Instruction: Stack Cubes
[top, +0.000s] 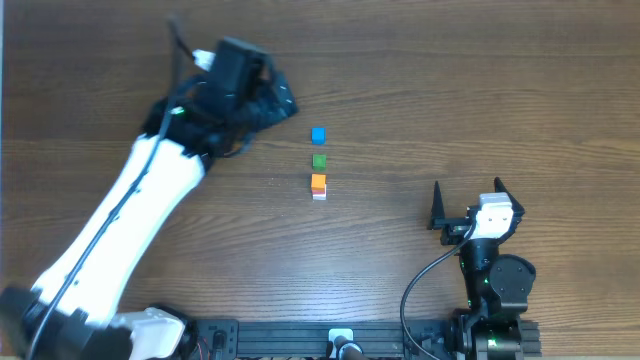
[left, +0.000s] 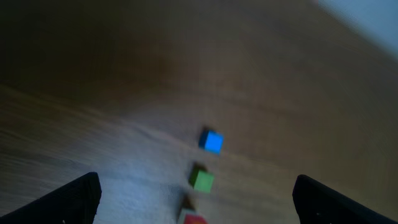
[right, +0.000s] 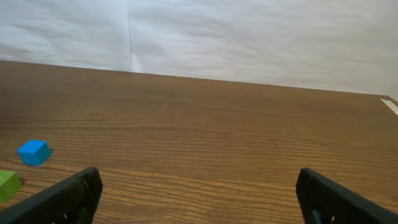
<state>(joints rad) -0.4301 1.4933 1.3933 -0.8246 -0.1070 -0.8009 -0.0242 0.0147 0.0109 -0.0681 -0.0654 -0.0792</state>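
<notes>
L gripper (top: 281, 102) open, empty, raised nr blue cube (top: 318, 134), prob. lining up a pick. Green cube (top: 319, 160), orange cube (top: 318, 181) in row w/ it; orange looks already stacked. R gripper (top: 468, 200) open, parked clear.

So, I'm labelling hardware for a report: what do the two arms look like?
The left arm has a long white link and a black wrist with black cables. The right arm is mostly black with a white wrist block and a looping black cable. Both have black jaws.
</notes>
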